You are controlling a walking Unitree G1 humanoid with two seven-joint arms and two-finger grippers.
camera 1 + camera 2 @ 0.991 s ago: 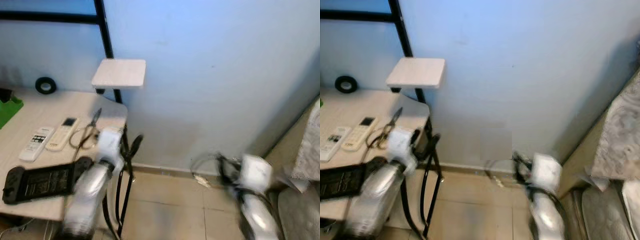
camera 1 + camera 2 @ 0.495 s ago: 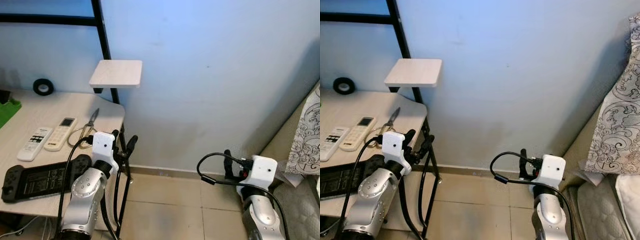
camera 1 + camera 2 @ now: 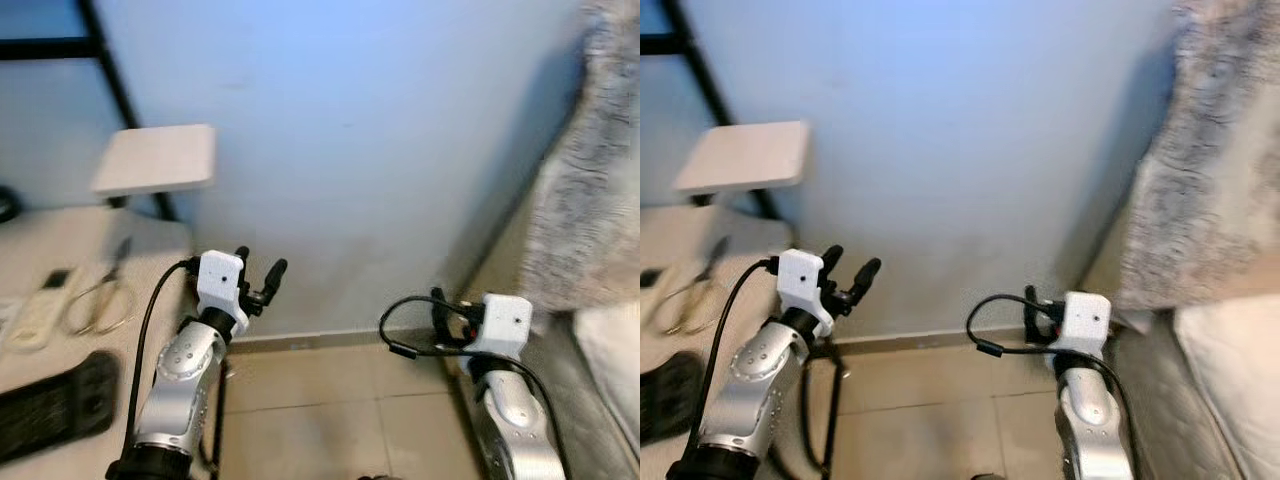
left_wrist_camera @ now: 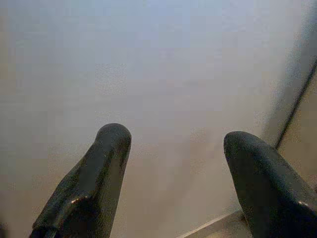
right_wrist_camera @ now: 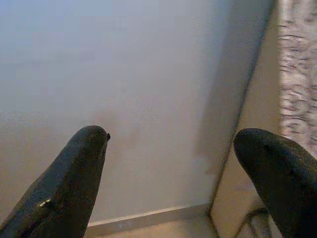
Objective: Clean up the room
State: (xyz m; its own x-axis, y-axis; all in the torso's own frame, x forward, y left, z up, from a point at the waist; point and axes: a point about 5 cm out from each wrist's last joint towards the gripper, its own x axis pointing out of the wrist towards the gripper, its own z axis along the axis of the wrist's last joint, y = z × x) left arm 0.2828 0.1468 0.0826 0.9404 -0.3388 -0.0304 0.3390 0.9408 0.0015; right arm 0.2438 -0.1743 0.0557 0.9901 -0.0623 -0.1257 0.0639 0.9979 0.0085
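While both arms are raised toward the plain pale blue wall [image 3: 380, 120] with nothing held, the left tool [image 3: 258, 278] and the right tool [image 5: 178, 173] each have their black fingers spread apart. The clutter to tidy lies on the pale wooden counter [image 3: 40, 245] at far left: metal scissors with looped handles [image 3: 100, 300], a white remote control [image 3: 30, 315] and a black handheld game console [image 3: 45, 405]. Judging from this, the step is best done by settling on one item before reaching. Compared with half a second ago, the camera has swung right, so the counter sits nearer the left edge and the grey patterned fabric [image 3: 585, 180] looms larger.
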